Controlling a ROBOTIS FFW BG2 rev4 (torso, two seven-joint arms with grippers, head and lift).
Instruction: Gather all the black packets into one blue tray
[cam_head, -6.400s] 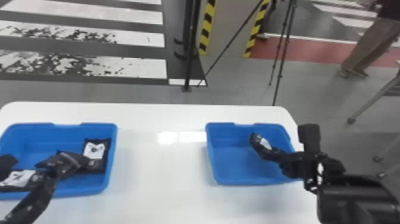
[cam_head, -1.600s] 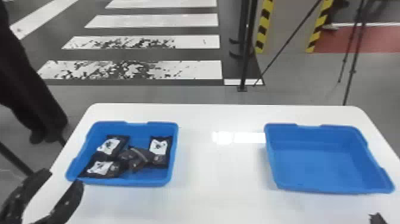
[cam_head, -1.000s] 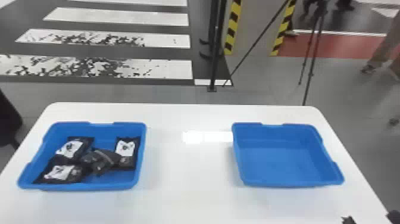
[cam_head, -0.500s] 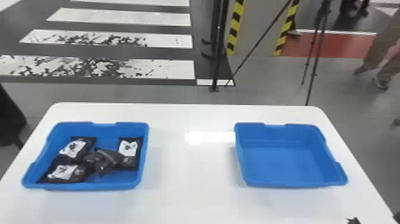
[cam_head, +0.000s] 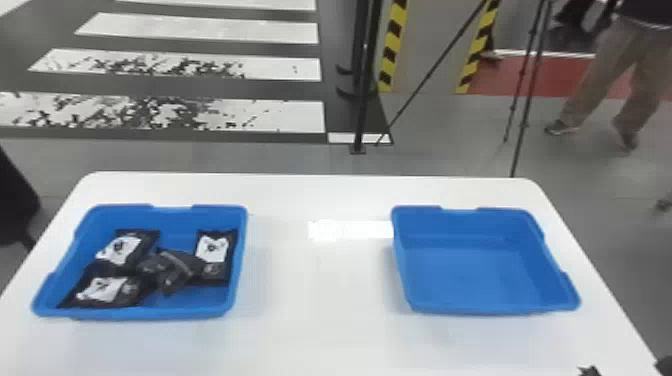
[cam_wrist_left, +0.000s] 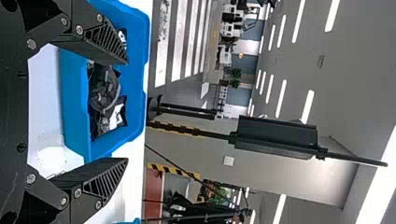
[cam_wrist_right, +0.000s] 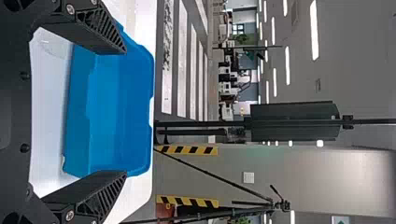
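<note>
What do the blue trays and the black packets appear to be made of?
Left tray and right tray: probably moulded plastic, semi-matt, judging by their even blue colour and rounded rims. Black packets: likely flexible film or foil, given their crinkled, creased surfaces; which one is unclear.

White table (cam_head: 320, 330); grey floor (cam_head: 450, 150); striped crossing (cam_head: 200, 115); yellow-black tape (cam_head: 392, 45); ceiling lights (cam_wrist_right: 314, 30)

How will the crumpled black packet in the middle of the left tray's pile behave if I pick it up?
The crumpled packet will probably feel floppy, since its surface is creased and uneven. Its irregular shape makes rolling unlikely. It may nudge the right-hand packet as it lifts, because the two seem to touch.
</note>
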